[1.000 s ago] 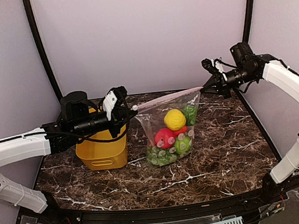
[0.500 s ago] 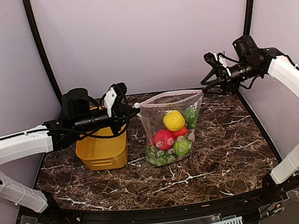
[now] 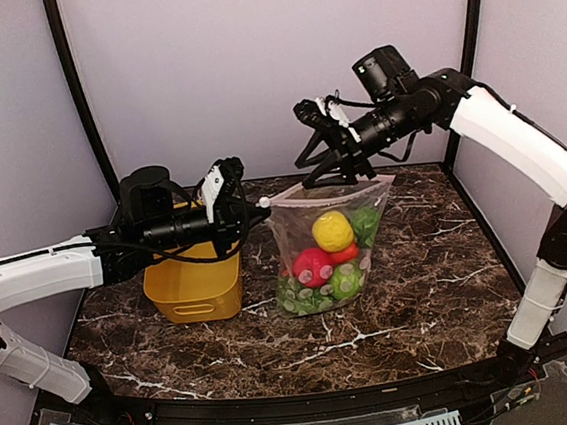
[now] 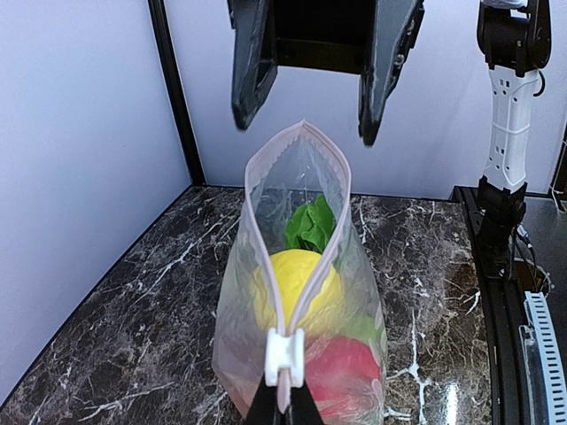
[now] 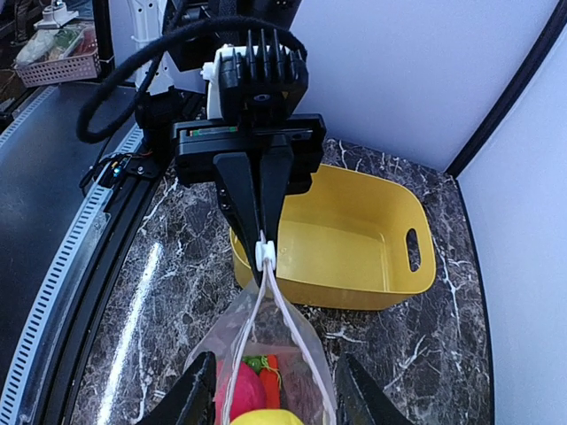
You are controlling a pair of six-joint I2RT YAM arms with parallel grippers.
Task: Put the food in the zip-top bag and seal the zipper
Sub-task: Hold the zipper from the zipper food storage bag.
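**Zip-top bag** (image 3: 286, 237): stands upright near the middle of the marble table (image 3: 421, 280), just right of the yellow basket (image 3: 193, 292). Long axis vertical, base on the table, mouth pointing up.

**Zipper** (image 4: 299, 128): runs along the top edge, left to right in the top view. Its two strips are parted in a narrow almond shape and meet at the white slider (image 4: 284, 356) at the left end.

**Food**, all inside the bag:
- yellow lemon (image 3: 331, 230), uppermost
- leafy greens (image 3: 363, 220), to its right
- red apple (image 3: 312, 265), below
- green round piece (image 3: 346, 277)
- small green pieces (image 3: 302, 296), at the bottom

**Left gripper** (image 3: 248, 208): reaches in level from the left, fingers pinched tight on the bag's corner just behind the slider.

**Right gripper** (image 3: 322, 172): angled down over the middle of the mouth. Jaws are spread and straddle the mouth, holding nothing; no contact with the bag shows.
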